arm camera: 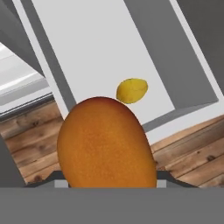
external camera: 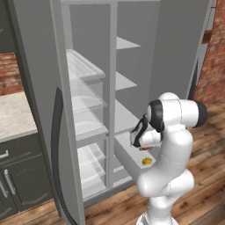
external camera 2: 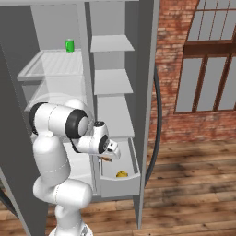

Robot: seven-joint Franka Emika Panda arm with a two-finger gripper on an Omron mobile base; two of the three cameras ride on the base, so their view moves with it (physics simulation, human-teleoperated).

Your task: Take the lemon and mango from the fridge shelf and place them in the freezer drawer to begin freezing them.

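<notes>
Jaws of the gripper (external camera 2: pixel 109 156) pinch the mango (arm camera: pixel 106 143) above the freezer drawer (external camera 2: pixel 133 159), where the lemon (arm camera: pixel 131 90) lies.

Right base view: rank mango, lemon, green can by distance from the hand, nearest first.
1. mango, in the hand over the freezer drawer.
2. lemon, below, on the drawer floor.
3. green can, far up on the top left shelf.
</notes>
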